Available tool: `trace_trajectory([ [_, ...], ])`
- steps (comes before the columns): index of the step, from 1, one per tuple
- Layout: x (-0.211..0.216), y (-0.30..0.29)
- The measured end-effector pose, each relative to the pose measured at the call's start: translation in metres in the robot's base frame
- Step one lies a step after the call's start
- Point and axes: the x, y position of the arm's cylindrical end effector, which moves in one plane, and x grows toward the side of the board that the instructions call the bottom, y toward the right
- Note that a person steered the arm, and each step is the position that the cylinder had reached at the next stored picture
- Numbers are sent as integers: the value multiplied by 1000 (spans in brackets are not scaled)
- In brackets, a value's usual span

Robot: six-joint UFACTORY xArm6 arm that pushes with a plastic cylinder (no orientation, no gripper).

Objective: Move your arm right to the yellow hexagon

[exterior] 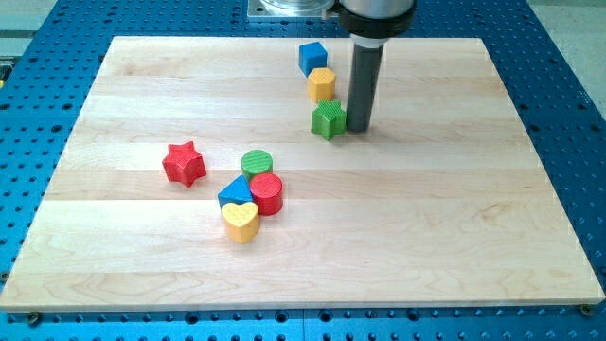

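The yellow hexagon [322,84] sits near the view's top centre of the wooden board [426,218], just below a blue cube [312,57] and above a green block [328,119]. My rod comes down from the view's top, and my tip [358,127] rests on the board to the right of the green block, almost touching it. The tip is to the lower right of the yellow hexagon, a short gap away.
A red star [184,163] lies at the view's left. A cluster sits left of centre: green cylinder [256,163], red cylinder [267,193], blue triangle [234,194] and yellow heart [240,222]. A blue perforated table [568,114] surrounds the board.
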Motion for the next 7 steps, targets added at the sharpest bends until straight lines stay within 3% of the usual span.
trace_trajectory([
  [4,3,14],
  [5,-16,39],
  [6,-66,49],
  [7,-95,39],
])
